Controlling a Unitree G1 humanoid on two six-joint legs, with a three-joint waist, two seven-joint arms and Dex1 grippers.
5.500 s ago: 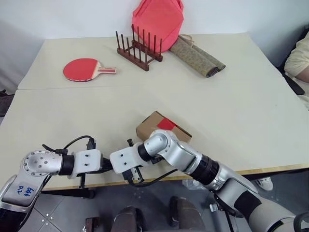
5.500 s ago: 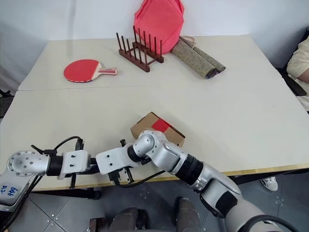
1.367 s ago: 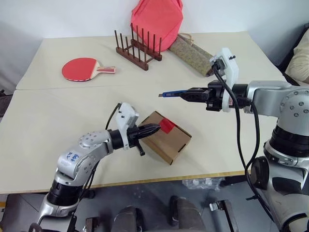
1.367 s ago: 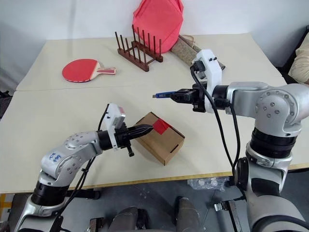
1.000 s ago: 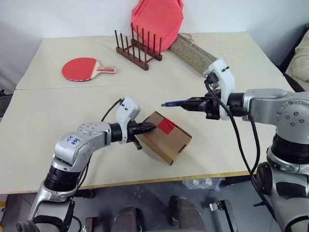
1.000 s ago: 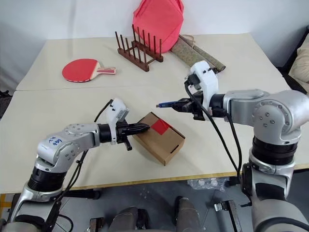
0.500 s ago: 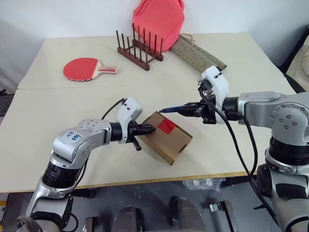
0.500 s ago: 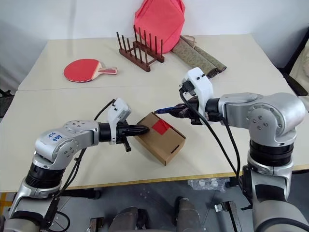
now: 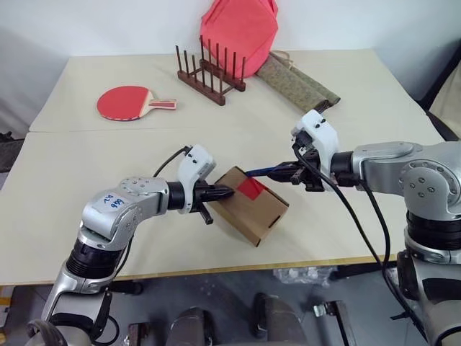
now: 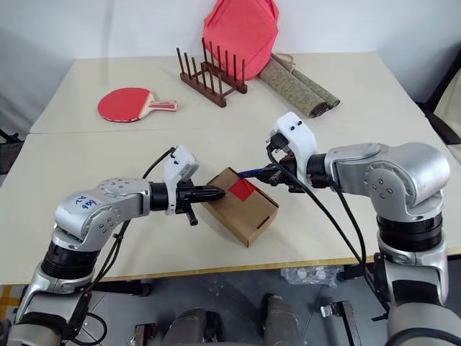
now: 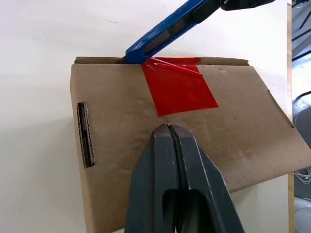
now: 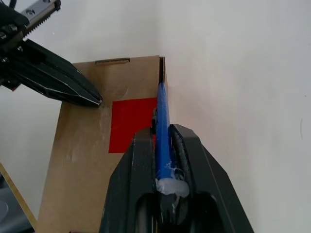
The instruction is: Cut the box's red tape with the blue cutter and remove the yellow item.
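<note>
At the box (image 9: 253, 204) lid's edge beside the red tape (image 11: 178, 86), blue cutter (image 12: 162, 127) clamped in right tool (image 12: 165, 138); left tool (image 11: 171, 130) clenched.

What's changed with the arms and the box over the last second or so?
The right gripper, shut on the blue cutter, came down and put its tip at the box lid's edge beside the red tape. The left gripper stayed shut against the lid. The box has not moved.
</note>
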